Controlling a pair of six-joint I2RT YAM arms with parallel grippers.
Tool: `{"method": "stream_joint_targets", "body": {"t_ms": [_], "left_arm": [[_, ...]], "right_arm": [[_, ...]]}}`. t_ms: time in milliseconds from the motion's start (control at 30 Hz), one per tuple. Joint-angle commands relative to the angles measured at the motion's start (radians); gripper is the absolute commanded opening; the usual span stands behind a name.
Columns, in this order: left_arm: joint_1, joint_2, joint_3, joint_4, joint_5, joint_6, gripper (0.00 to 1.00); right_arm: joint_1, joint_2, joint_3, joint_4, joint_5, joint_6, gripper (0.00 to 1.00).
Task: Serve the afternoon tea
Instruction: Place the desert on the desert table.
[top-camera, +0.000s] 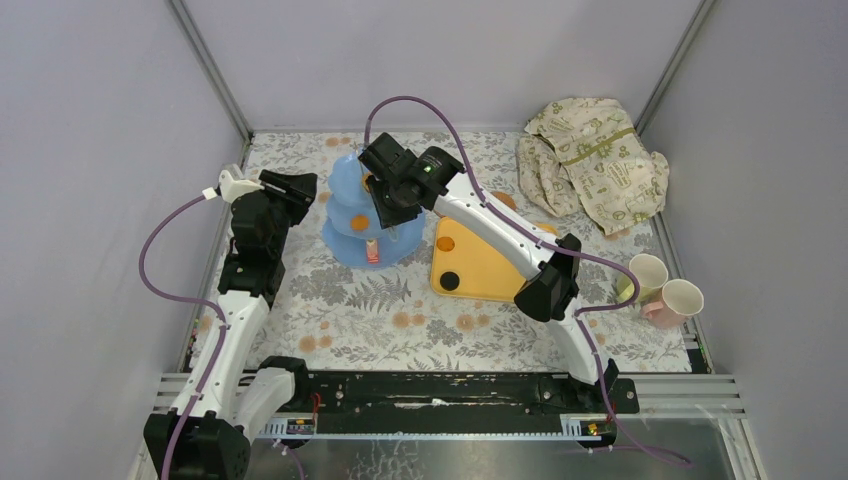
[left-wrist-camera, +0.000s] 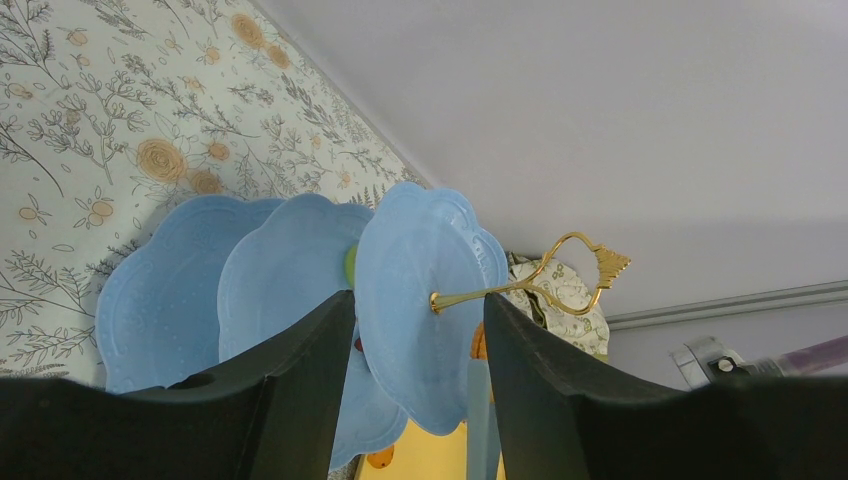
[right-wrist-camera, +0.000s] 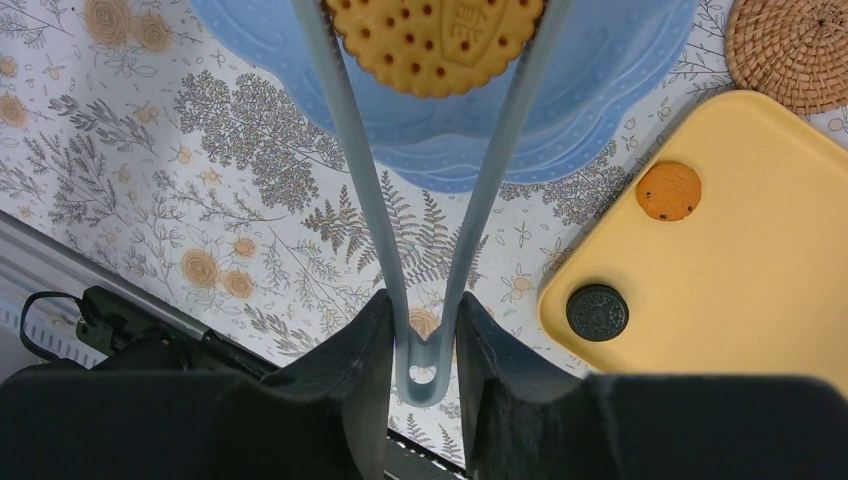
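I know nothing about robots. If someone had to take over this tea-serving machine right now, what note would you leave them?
Left gripper: open, empty, facing the light-blue stand.
Right gripper: shut on the tongs, which have a round biscuit at their tips over a stand plate.
Done: a few pastries sit on the tiers.
Left: release this biscuit. An orange biscuit and a dark biscuit lie on the yellow tray. The two cups are at the table's right edge, off any coaster. One woven coaster lies beside the tray.
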Motion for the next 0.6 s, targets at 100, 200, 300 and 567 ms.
{"method": "stream_joint_targets", "body": {"t_ms": [100, 200, 300, 567], "left_arm": [[-0.004, -0.013, 0.03, 0.0, 0.012, 0.005, 0.57], [-0.005, -0.011, 0.031, 0.001, 0.011, 0.004, 0.57], [-0.004, -0.01, 0.031, 0.001, 0.011, 0.004, 0.57], [-0.005, -0.012, 0.031, 0.0, 0.01, 0.006, 0.57]], "right_arm": [[0.007, 0.0, 0.052, 0.022, -0.015, -0.01, 0.33], [0.006, -0.001, 0.056, 0.023, -0.014, -0.011, 0.34], [0.006, 0.0, 0.056, 0.023, -0.014, -0.011, 0.34], [0.006, 0.001, 0.058, 0.025, -0.014, -0.012, 0.36]]}}
